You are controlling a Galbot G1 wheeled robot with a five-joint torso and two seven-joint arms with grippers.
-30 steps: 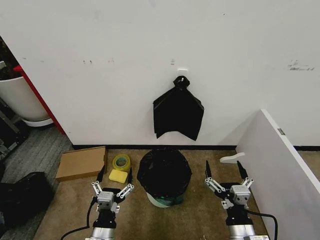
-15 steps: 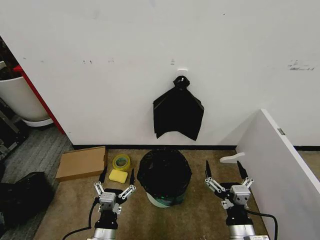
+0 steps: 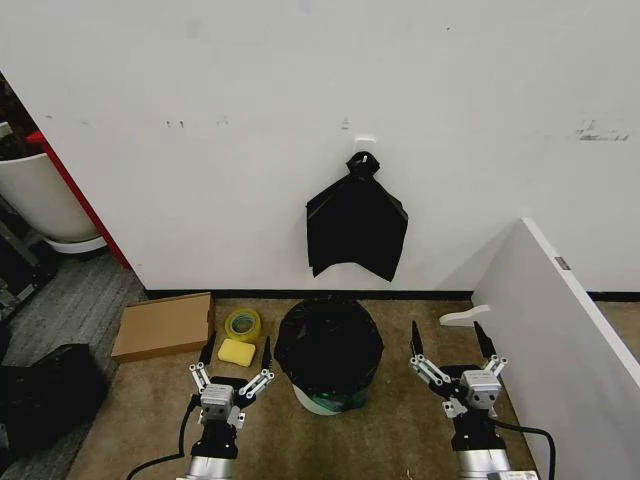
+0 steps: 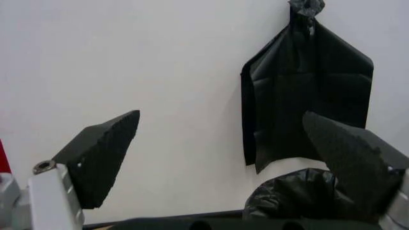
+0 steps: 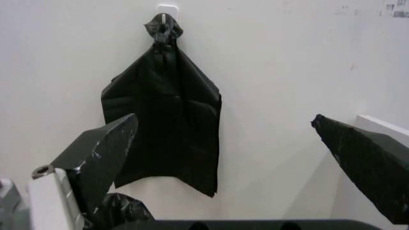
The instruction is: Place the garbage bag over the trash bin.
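Note:
The trash bin (image 3: pixel 318 402) stands on the carpet by the wall, and just its cream-white base shows. The glossy black garbage bag (image 3: pixel 328 345) is draped over its top and sides. A crinkled edge of the garbage bag (image 4: pixel 300 197) appears beyond the left fingers, and a smaller piece of the garbage bag (image 5: pixel 121 211) by one right finger. My left gripper (image 3: pixel 237 349) is open, low on the bin's left. My right gripper (image 3: pixel 447 334) is open on the bin's right. Neither touches the bag. The left gripper (image 4: pixel 223 143) and right gripper (image 5: pixel 233 143) both hold nothing.
A flat black bundle (image 3: pixel 356 225) hangs from a wall hook above the bin. A cardboard box (image 3: pixel 163 325), yellow tape roll (image 3: pixel 242 322) and yellow sponge (image 3: pixel 233 353) lie left of the bin. A white panel (image 3: pixel 560 330) stands on the right. A big white tub (image 3: pixel 40 195) is far left.
My left gripper has shifted slightly to the right, toward the bin. The right gripper, bag and bin have not moved.

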